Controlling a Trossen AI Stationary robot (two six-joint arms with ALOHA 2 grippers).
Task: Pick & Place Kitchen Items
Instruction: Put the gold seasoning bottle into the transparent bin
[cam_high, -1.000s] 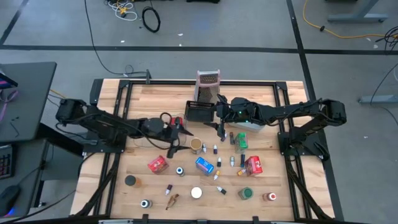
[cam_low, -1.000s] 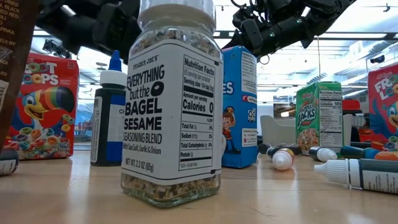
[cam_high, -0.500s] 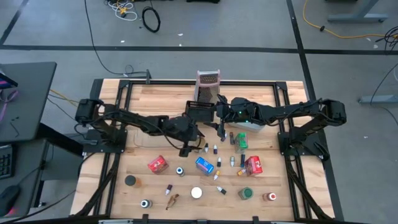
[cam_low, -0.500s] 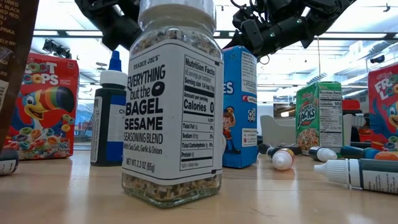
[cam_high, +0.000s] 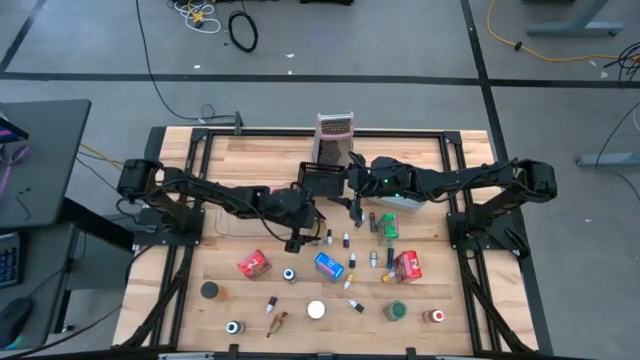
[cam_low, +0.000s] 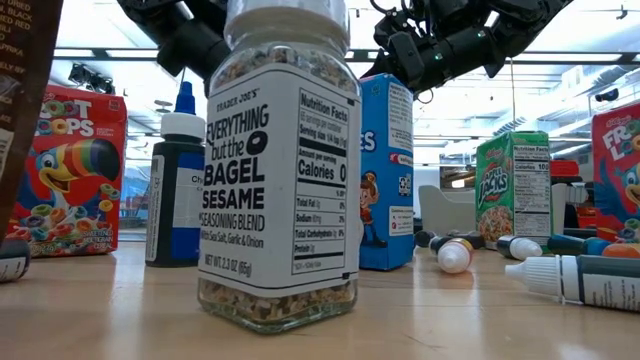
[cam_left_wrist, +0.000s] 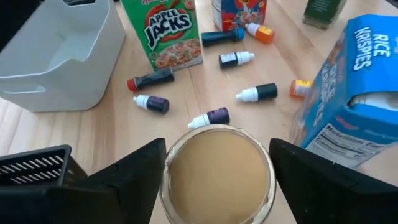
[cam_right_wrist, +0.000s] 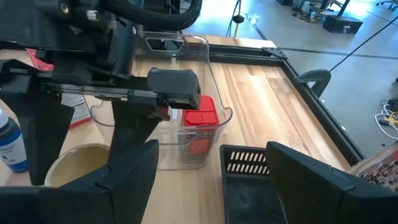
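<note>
A squat jar with a tan lid (cam_left_wrist: 217, 177) stands on the table between the two fingers of my left gripper (cam_left_wrist: 217, 152), which is open and slants down over it near the table's middle (cam_high: 311, 232). My right gripper (cam_high: 354, 212) hangs open and holds nothing, above the table beside the black mesh basket (cam_high: 320, 178). Packets lie around: red (cam_high: 253, 263), blue (cam_high: 329, 265), green (cam_high: 387, 226), and another red one (cam_high: 406, 266). Small colour-capped bottles (cam_left_wrist: 256, 93) lie loose on the wood beyond the jar. My left gripper has one finger (cam_left_wrist: 140, 180) on each side of the jar's tan lid (cam_left_wrist: 180, 155), coming from the table's left and slanting down. The jar stands upright on the table. I cannot tell whether the fingers touch the lid.
A tall silvery grater (cam_high: 334, 135) stands behind the basket. A grey tray (cam_left_wrist: 56, 56) lies under the right arm. A clear tub (cam_right_wrist: 193, 134) holds a red-lidded thing. White (cam_high: 316, 310), green (cam_high: 395, 311) and black (cam_high: 209, 291) jars stand near the front edge. A seasoning jar (cam_low: 280, 170) fills the low view.
My left gripper has gone toward the table's right edge, most of the way in the first half second, and now stands around the tan-lidded jar. The jar has stayed where it was.
</note>
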